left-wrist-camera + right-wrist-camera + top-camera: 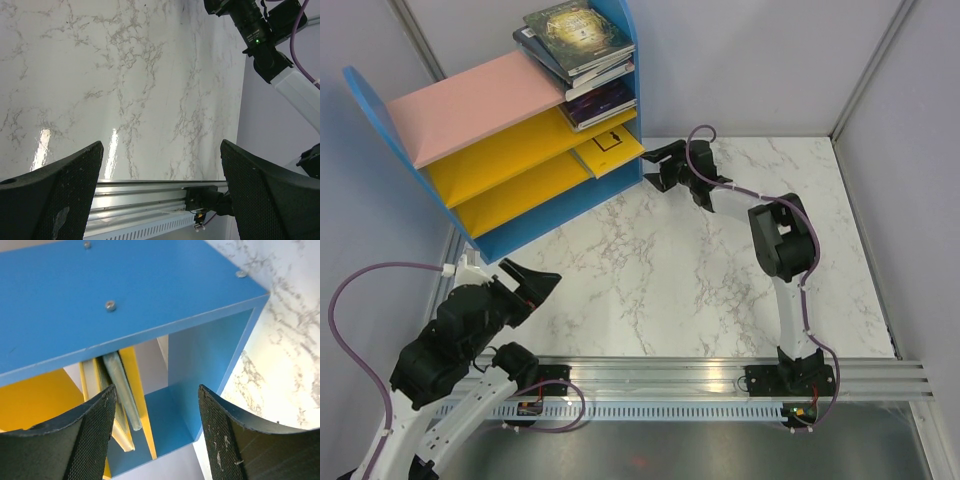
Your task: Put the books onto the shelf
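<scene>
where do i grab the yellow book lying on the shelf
Probably pinch the yellow book at its front corner, coming from the shelf's open front, fingers above and below. It lies flat inside, leaving only that edge free.

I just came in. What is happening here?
Thin flat books are being shelved on a small bookcase with blue sides, a pink top and yellow boards. Every book in view is already on it: a stack on top, some on the upper yellow board, a yellow one below. The robot's right claw stands open at the bookcase's right end, empty. The left claw hangs open over the white marble table.
</scene>
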`<state>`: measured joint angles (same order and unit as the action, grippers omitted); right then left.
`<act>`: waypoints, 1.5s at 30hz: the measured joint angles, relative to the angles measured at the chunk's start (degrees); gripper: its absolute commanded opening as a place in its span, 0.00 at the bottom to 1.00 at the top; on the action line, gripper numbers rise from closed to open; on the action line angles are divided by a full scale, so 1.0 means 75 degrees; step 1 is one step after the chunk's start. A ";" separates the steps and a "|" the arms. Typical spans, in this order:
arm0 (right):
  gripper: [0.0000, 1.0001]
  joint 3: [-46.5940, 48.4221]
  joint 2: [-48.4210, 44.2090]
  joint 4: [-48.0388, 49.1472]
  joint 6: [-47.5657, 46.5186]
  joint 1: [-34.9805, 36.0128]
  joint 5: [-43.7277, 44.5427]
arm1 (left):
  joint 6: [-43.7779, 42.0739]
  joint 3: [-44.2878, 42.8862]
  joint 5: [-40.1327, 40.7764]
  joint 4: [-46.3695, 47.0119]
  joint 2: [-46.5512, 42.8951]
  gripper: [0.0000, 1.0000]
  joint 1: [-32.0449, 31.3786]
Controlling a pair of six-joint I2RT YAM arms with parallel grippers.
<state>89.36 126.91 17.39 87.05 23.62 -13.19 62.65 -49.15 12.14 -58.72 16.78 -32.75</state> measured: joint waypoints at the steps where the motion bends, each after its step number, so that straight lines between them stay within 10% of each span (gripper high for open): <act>1: 0.69 0.0000 -0.0035 -0.0012 -0.0017 0.0020 -0.0006 | -0.0003 0.0009 0.0000 0.0026 0.0000 1.00 0.0000; 21: 0.64 -0.2617 -0.2311 0.0192 -0.0554 -0.0067 -0.0624 | -0.0402 0.0064 0.0006 0.0119 0.0478 1.00 0.0000; 37: 0.77 -0.3893 -0.8804 -0.3252 -0.4097 -0.0239 -0.0085 | -0.2025 -0.0230 0.0388 0.1099 0.3139 1.00 -0.0003; 38: 0.98 -0.3937 -0.9180 -0.3561 -0.4316 -0.0239 -0.0023 | -0.2101 -0.0230 0.0525 0.1157 0.3366 1.00 -0.0003; 45: 0.98 -0.4747 -1.1246 -0.5176 -0.5193 -0.0221 0.0157 | -0.3223 0.0321 0.1253 0.2503 0.4164 1.00 -0.0003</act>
<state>53.76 42.57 -21.43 48.10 21.96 -12.01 38.48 -46.74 21.54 -39.94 48.01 -32.77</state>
